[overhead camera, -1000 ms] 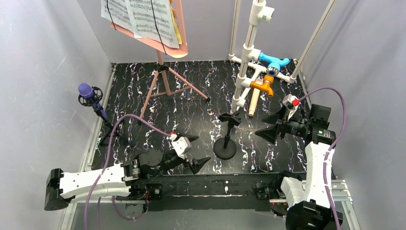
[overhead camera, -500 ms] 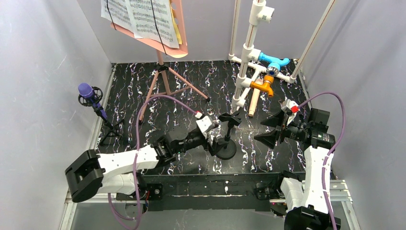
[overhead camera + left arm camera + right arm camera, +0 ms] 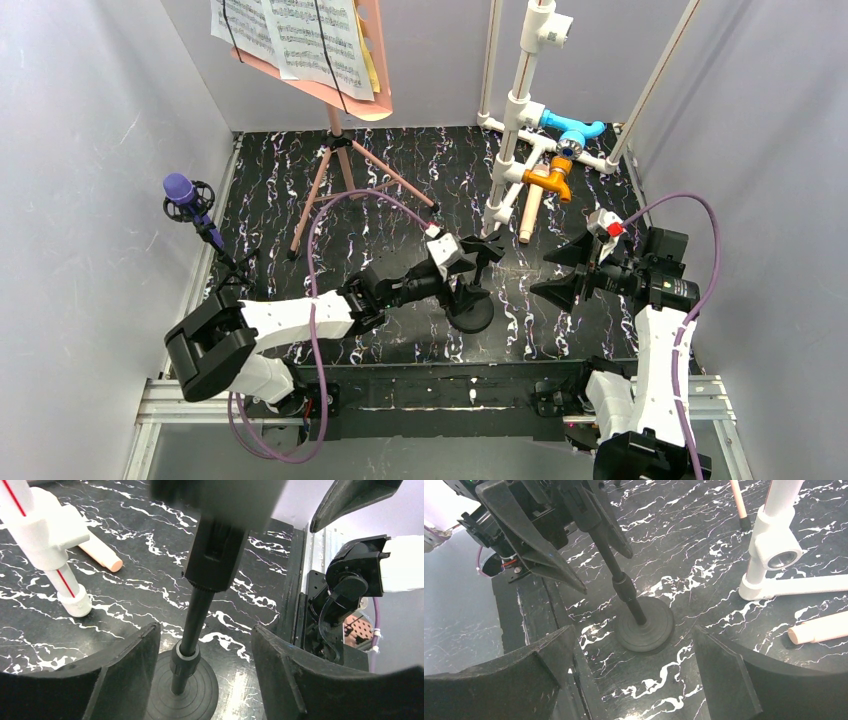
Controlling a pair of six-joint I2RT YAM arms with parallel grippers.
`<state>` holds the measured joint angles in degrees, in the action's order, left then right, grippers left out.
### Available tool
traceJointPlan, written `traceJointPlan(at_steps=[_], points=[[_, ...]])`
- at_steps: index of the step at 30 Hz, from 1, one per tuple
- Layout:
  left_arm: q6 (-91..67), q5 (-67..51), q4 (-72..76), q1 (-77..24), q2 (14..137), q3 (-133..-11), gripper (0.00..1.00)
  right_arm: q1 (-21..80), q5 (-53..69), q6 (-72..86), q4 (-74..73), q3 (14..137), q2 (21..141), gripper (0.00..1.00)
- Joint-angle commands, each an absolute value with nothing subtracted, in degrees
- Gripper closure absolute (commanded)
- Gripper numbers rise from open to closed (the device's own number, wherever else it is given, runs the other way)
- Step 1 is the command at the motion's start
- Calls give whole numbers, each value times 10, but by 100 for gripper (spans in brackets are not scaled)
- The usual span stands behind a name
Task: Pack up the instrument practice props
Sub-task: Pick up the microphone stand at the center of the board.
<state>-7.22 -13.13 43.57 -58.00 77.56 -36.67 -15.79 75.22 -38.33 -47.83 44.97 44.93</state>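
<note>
A black stand with a round base point(image 3: 470, 312) and a clip on top rises mid-table. My left gripper point(image 3: 465, 275) straddles its pole point(image 3: 192, 630), jaws open with a gap on both sides. To the right, my right gripper point(image 3: 562, 270) is open and empty, facing the stand's base point(image 3: 646, 627). The pink sheet-music holder point(image 3: 335, 130) carries printed pages point(image 3: 300, 35) at the back. A purple microphone point(image 3: 180, 190) sits on a small black tripod point(image 3: 225, 270) at the left wall. The beige rod point(image 3: 531, 212) lies flat by the pipe frame.
The white pipe frame point(image 3: 520, 110) with blue and orange fittings stands at the back right, one foot point(image 3: 75, 602) close to the stand. Grey walls close in the left, back and right. A purple cable point(image 3: 340, 215) arcs over the left arm.
My left arm swung from the front edge up to the black stand, and its jaws narrowed around the pole. My right gripper shifted slightly and stays open.
</note>
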Motion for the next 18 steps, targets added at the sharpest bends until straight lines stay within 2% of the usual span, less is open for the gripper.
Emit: traceJointPlan(at_steps=[1, 7, 13, 18], points=[[-79, -152, 465, -577, 796, -403, 38, -161, 770, -381, -465, 439, 442, 4], [-75, -126, 467, -577, 821, -417, 49, -161, 770, -376, -461, 439, 442, 4], [-72, -88, 467, -577, 826, -415, 54, -161, 771, -374, -461, 438, 442, 3], [-72, -69, 468, -577, 828, -416, 68, -161, 771, -373, -460, 437, 442, 3]])
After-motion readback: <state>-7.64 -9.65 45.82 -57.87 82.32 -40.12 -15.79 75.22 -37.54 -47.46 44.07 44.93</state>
